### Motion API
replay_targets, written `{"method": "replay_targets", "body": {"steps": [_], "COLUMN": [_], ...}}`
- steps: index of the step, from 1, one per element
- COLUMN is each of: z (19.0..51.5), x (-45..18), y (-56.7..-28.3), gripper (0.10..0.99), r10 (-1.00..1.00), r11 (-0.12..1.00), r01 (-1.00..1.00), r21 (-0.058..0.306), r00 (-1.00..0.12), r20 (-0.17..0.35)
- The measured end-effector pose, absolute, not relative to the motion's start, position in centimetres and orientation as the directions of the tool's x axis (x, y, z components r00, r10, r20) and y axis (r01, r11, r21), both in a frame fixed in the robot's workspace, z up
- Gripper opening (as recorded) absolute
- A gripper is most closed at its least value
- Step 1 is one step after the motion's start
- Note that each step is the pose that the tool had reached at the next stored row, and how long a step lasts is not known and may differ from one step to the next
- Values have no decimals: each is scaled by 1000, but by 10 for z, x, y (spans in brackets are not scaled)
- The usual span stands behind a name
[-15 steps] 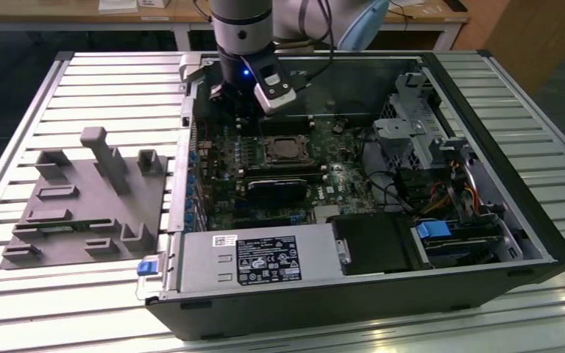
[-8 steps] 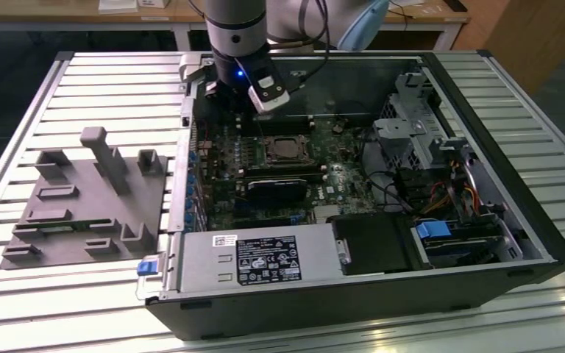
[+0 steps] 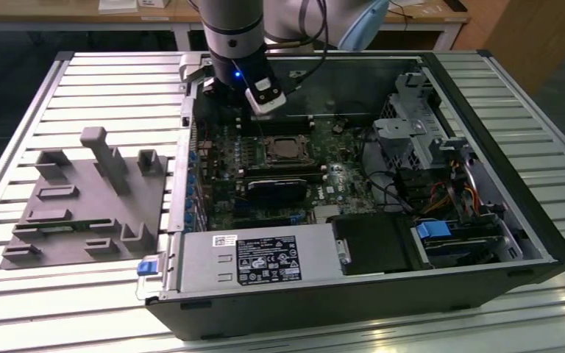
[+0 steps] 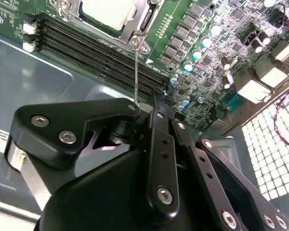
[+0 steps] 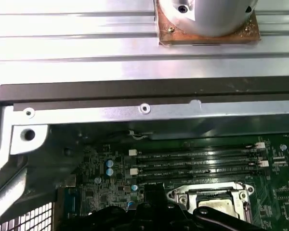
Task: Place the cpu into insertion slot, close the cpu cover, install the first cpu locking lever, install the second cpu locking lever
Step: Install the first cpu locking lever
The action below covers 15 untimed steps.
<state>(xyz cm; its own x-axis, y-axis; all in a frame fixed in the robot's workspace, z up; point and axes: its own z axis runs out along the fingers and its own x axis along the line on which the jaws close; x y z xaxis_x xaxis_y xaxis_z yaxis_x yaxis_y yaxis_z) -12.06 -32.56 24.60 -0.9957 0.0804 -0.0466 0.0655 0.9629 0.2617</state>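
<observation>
Right, the gripper (image 4: pixel 155 102) hangs low over the green board (image 4: pixel 216 72), just beside the long black memory slots (image 4: pixel 86 45) — the cpu (image 4: pixel 107 10) lies on their far side, near but apart. It sits in its slot (image 3: pixel 268 149), its pale, dull-silver top flat, with the thin silver cover (image 4: pixel 135 26) down around its edges. A thin wire lever (image 4: pixel 136 72) runs from the cover's corner straight toward the gripper — whether the gripper is clamped on it, I cannot tell.
</observation>
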Motion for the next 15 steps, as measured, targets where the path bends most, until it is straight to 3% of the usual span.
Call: {"method": "replay_targets", "body": {"steps": [15], "z": [246], "x": [-92], "y": [-326], "gripper": [102], "r10": [80], "r11": [963], "r01": [65], "r21": [262], "r00": [-996], "r20": [-47]}}
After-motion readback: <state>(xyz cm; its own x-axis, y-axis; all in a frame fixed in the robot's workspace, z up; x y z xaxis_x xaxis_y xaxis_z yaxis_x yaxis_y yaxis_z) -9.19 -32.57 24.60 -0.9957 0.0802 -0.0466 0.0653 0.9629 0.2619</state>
